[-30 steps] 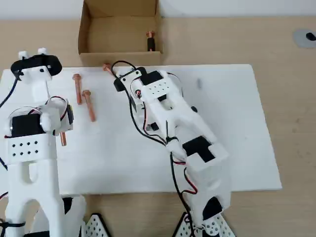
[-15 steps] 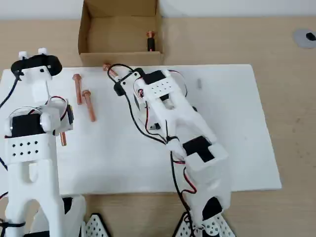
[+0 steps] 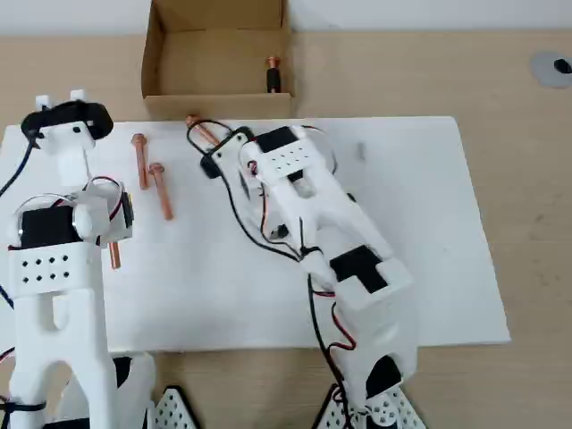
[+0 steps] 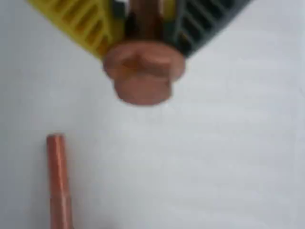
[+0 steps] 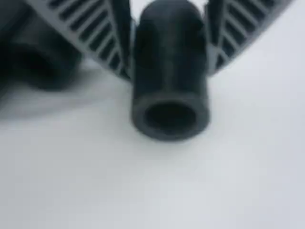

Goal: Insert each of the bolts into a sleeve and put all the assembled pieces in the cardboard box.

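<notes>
- White mat [image 3: 429, 223] on a wooden table; the cardboard box [image 3: 161, 54] at the far edge holds one assembled piece [image 3: 273, 76].
- My left gripper [image 4: 145, 40] clamps a bolt [image 4: 143, 71] and my right gripper [image 5: 169, 69] a sleeve [image 5: 170, 100]; I judge them not yet joined.
- Loose bolts [image 3: 139, 159] lie far-left on the mat.

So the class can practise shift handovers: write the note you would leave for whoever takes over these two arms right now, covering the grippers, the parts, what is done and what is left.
Left gripper: shut on a bolt, head outward, over the white mat.
Right gripper: shut on a black sleeve, close to the mat; a second sleeve lies beside it.
Done: one assembled piece is in the cardboard box.
Left: join the held bolt and sleeve and box them. Three loose bolts lie on the mat, each needing a sleeve.
</notes>
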Controlling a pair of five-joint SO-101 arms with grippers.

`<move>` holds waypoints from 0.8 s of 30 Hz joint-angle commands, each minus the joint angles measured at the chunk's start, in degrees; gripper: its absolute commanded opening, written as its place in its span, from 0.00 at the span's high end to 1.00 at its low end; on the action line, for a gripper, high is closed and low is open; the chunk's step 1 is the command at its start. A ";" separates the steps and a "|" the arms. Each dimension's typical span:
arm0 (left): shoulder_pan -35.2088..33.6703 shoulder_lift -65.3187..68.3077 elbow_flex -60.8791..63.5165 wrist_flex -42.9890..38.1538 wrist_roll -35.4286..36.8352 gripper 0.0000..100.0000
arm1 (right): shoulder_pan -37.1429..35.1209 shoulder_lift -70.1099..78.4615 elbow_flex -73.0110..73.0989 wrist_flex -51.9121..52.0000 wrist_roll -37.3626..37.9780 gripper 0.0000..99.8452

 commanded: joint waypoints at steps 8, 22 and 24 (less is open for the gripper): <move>1.05 -3.56 -11.52 5.01 0.18 0.99 | -2.59 -21.58 -28.26 13.27 0.70 0.99; 1.05 -26.95 -9.93 3.25 5.45 0.99 | -4.35 -55.34 -30.64 16.53 -3.34 0.99; 1.05 -28.97 -8.00 1.23 5.54 0.99 | -4.44 -59.56 -26.42 16.53 -6.15 0.99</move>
